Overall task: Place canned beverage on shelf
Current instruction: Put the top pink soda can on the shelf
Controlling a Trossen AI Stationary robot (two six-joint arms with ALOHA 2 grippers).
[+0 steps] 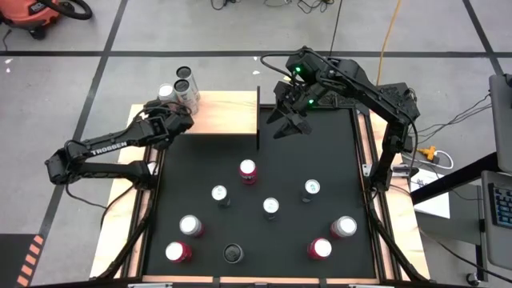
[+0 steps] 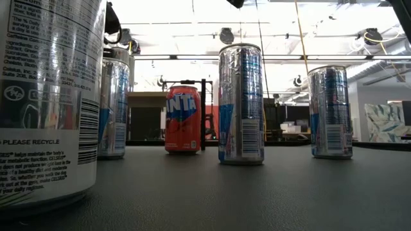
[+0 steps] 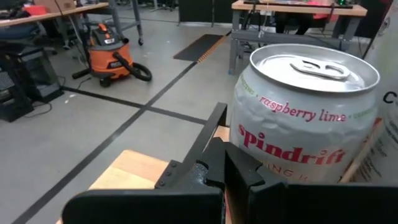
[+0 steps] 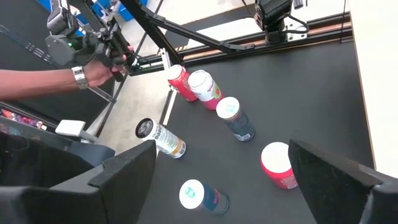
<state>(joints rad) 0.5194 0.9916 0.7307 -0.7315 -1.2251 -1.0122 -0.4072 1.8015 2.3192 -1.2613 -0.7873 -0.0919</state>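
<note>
The shelf [image 1: 228,112] is a pale wood board at the table's far left. A white Spindrift can [image 3: 305,118] stands upright on the shelf's far-left corner [image 1: 168,93], with other cans [image 1: 186,83] beside it. My left gripper [image 1: 179,114] is shut and sits just in front of that can's side, low over the board [image 3: 127,171]. My right gripper [image 1: 290,124] hangs open above the mat's far edge, near the shelf's right end, with nothing between its fingers [image 4: 124,171]. My left gripper's shut fingers [image 3: 239,171] stand close before the lower side of the Spindrift can [image 3: 273,162], coming nearly level from the table's near side. Whether they touch it, I cannot tell. The can stands upright on the shelf.
Several upright cans stand spread over the black mat [image 1: 336,152], among them a red one [image 1: 248,170], a silver one [image 1: 219,194] and a dark one [image 1: 233,254]. A person's hand [image 4: 93,73] shows beyond the table's near edge. A black post [image 1: 258,120] stands at the shelf's right end.
</note>
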